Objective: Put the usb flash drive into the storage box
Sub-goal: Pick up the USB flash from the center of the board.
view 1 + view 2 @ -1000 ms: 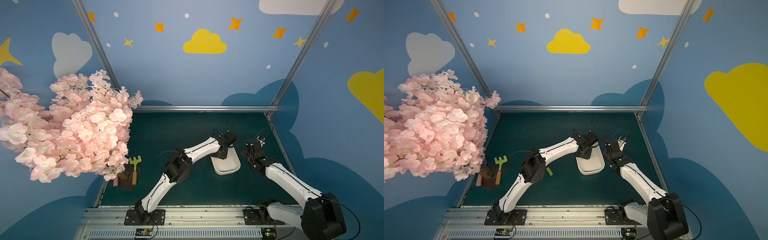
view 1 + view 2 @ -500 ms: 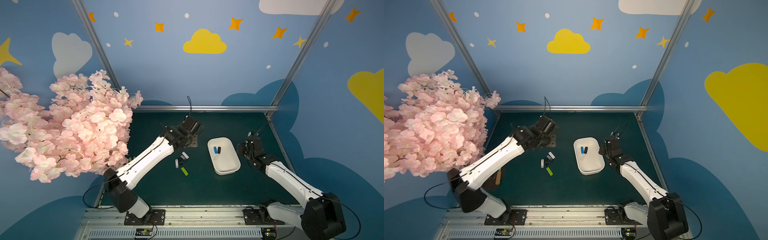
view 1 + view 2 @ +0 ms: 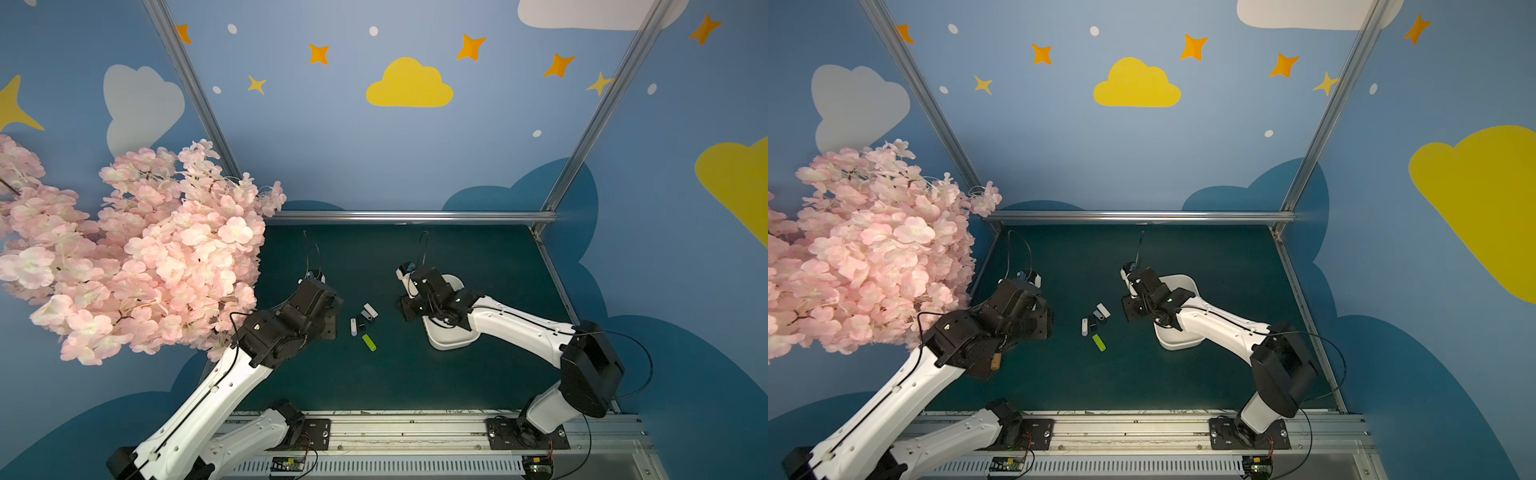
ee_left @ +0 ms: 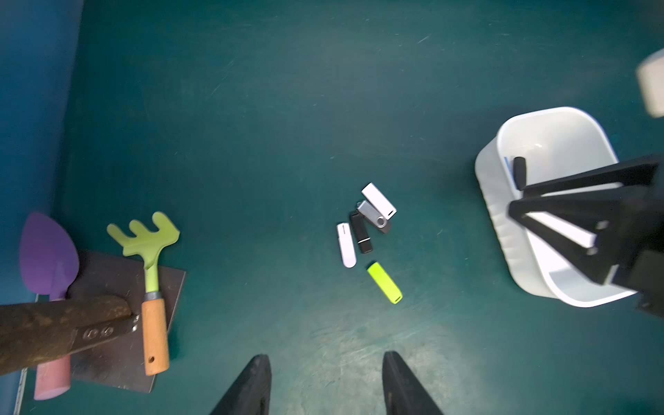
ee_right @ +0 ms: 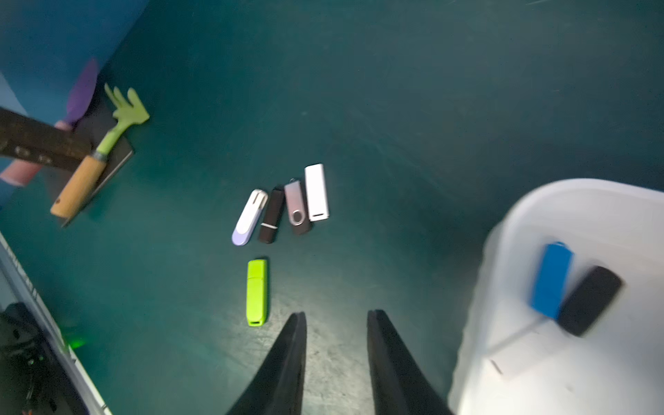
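Observation:
Several usb flash drives lie loose on the green mat: a white one (image 5: 316, 192), a silver swivel one (image 5: 296, 206), a black one (image 5: 271, 214), a white-lilac one (image 5: 249, 217) and a lime green one (image 5: 257, 291) (image 3: 369, 342) (image 4: 384, 282). The white storage box (image 5: 503, 248) (image 3: 451, 343) (image 3: 1177, 343) (image 4: 490, 201) sits right of them and holds a blue drive (image 5: 551, 278) and a black drive (image 5: 589, 300). My right gripper (image 5: 336, 314) hangs open and empty between the box and the green drive. My left gripper (image 4: 323, 359) is open and empty, left of the drives.
A green toy rake (image 4: 151, 258) with a wooden handle and a purple toy spade (image 4: 46, 251) lie on a dark plate (image 4: 118, 345) at the mat's left edge. A pink blossom tree (image 3: 137, 257) overhangs the left side. My right arm (image 3: 511, 324) crosses above the box.
My left arm swung away from the box to the left of the drives, its jaws widening. My right arm reached across the box toward the drives, its jaws narrowing.

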Robot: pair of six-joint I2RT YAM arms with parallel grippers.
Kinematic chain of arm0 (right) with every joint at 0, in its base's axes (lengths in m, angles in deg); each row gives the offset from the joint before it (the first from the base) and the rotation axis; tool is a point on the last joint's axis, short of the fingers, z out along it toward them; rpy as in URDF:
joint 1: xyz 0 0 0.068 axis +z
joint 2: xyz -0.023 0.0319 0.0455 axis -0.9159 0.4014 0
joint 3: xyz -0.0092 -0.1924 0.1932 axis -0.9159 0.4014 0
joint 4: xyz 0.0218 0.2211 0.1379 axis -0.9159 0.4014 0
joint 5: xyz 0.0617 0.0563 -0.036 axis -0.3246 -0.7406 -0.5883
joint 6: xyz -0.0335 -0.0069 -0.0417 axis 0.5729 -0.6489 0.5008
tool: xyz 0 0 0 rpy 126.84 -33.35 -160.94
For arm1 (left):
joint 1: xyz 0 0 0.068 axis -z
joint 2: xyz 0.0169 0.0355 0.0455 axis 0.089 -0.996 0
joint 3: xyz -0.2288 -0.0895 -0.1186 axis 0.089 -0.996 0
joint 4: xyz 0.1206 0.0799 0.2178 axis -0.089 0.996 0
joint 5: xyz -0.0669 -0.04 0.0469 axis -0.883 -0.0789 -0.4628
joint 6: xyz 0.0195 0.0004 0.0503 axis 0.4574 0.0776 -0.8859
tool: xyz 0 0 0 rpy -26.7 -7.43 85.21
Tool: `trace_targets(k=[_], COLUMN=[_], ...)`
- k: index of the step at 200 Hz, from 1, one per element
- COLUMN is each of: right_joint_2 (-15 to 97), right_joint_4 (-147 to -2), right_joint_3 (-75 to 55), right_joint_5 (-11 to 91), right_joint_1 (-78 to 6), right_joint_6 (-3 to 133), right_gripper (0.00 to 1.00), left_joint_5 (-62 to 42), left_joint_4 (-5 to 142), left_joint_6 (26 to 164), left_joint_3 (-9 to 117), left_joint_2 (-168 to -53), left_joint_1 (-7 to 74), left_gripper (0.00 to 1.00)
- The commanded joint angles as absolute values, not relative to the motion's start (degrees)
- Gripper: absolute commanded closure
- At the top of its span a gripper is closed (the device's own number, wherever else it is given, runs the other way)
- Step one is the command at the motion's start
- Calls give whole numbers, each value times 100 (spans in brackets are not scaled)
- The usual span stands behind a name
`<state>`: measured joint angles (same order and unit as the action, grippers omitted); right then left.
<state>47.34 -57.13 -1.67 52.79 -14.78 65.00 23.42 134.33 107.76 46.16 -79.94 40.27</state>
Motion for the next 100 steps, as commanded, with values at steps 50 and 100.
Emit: trace_targets(k=[50, 100], right_joint_2=[6446, 7071], right_joint_4=[-4693, -4505], right_joint_3=[-1374, -1865], right_joint_5=[5058, 5109], right_joint_1=[-544, -316], right_joint_6=[6888, 6858], right_gripper=[63, 62], left_joint_5=[2843, 2590], left_joint_4=[13166, 13056], left_joint_6=[10501, 10481], left_joint_3=[3903, 3788], left_joint_2=[-7332, -7094], left_joint_1=[3824, 3561], left_gripper=[38, 31])
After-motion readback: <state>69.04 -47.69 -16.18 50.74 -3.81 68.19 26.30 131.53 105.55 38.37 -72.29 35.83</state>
